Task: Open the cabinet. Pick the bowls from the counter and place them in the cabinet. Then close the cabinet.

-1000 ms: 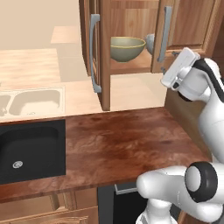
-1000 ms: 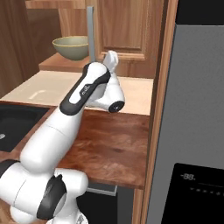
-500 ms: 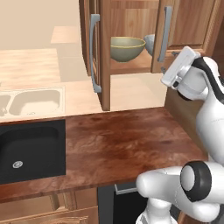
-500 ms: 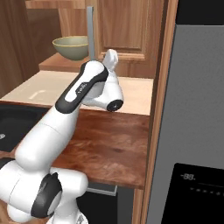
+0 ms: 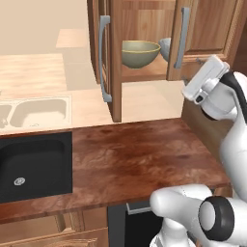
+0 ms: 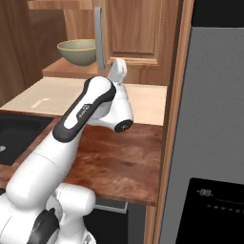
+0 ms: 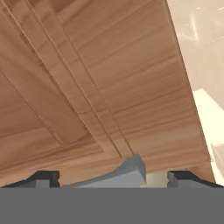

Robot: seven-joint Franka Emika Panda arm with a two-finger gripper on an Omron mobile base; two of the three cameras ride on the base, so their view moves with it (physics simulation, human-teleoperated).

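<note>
The dark reddish-brown mottled wood counter [image 5: 140,159] spans the near foreground, with a black inset sink [image 5: 34,166] at its left end. Farther left lies a paler tan countertop with a beige sink [image 5: 34,112].

The two-finger gripper [image 7: 113,176] is raised at the right side of the scene, close against the right panelled door [image 7: 87,87] of the medium-brown wooden wall cabinet [image 5: 144,38]. In the hand view its two dark fingertips [image 7: 41,177] stand wide apart, released, holding nothing; the end of a grey bar handle [image 7: 127,173] lies between them, in front of the door panel. Contact with the handle cannot be determined.

Only the left cabinet door stands open. The left door carries a long vertical grey bar handle [image 5: 103,58] and swings toward the near side; the right door is closed.

On the wooden shelf inside, the dull olive-yellow round bowl [image 5: 139,53] sits upright. The glossy white-grey bowl [image 5: 166,47] sits just beside it on the right, partly hidden by the right door.

At the far right a grey appliance front [image 6: 214,119] rises beside the counter.
</note>
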